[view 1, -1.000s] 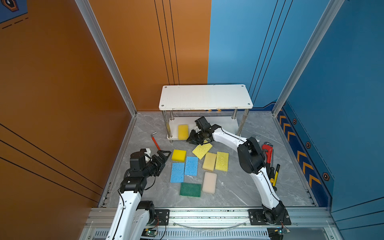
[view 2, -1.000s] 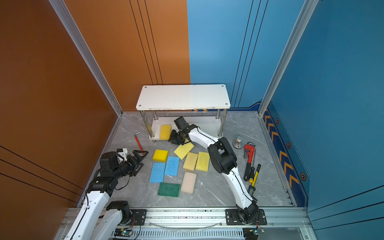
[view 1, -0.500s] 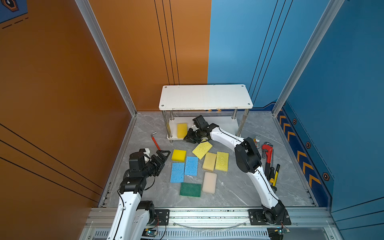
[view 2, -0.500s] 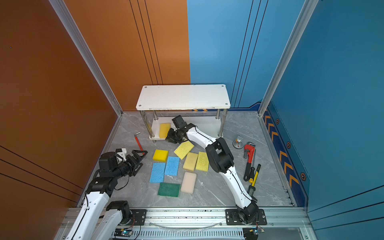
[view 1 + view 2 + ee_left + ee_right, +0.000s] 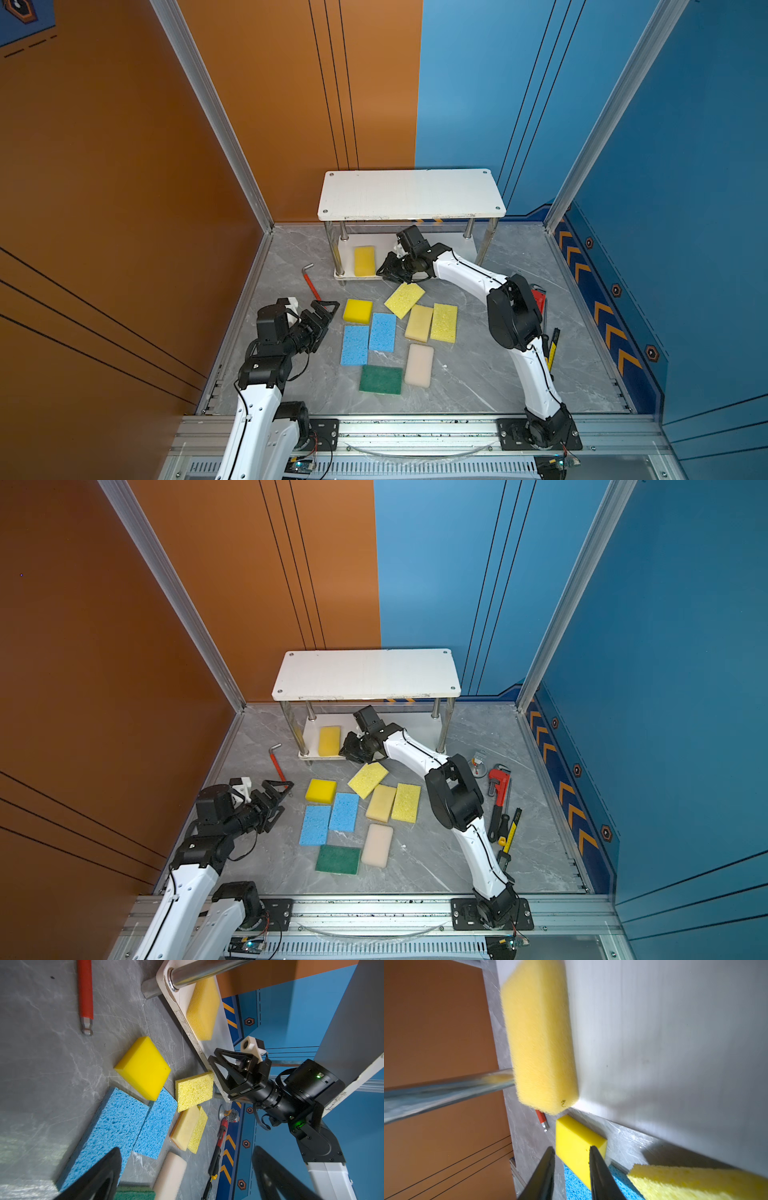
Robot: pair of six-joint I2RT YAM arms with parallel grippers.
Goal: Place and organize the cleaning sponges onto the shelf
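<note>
Right gripper first: my jaws stand a little apart with nothing between them, and in the right wrist view I see straight through the gap. I'm moving at the front edge of the shelf, low by its lower board. Just beside my tips, the yellow foam sponge lies flat on that board at its left end, close to a chrome post.

Left gripper now: jaws spread wide, holding nothing, well above the grey floor. The red-handled hex key is near it.

Further out, eight sponges lie on the floor. The bright yellow sponge is just beside my left jaws. The two blue sponges lie side by side, touching. A tilted pale yellow sponge sits just in front of the shelf, below my right wrist. The tan sponge and a second pale yellow sponge press together. The cream-pink sponge and dark green sponge lie nearest my bases. A red pipe wrench rests beside my right arm.
</note>
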